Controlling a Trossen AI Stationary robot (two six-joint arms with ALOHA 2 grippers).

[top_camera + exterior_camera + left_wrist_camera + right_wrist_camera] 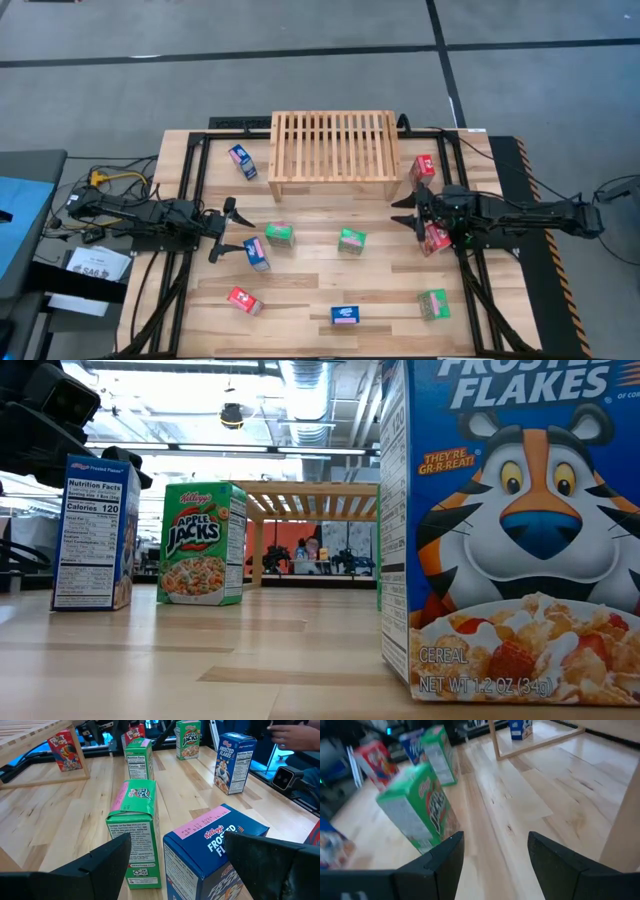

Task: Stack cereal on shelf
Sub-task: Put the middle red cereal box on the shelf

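Note:
The shelf (333, 148), a light slatted wooden rack, stands at the table's far middle on its short side legs. Small cereal boxes stand scattered on the tabletop: a blue one (242, 161) left of the shelf and a red one (423, 168) right of it. Two green ones (280, 235) (351, 241) stand mid-table, and several more stand nearer. My left gripper (226, 229) (177, 839) is open at the table's left. A blue box (257, 253) (215, 850) stands just ahead of its fingers, a green box (137, 830) beside that. My right gripper (400, 211) (495, 837) is open at the right, nothing between its fingers.
A red box (437, 238) stands close beside my right arm's wrist. Near the front edge stand a red box (243, 300), a blue box (346, 315) and a green box (433, 304). Black frame rails (190, 180) run along the table's sides. Bare wood lies under the shelf.

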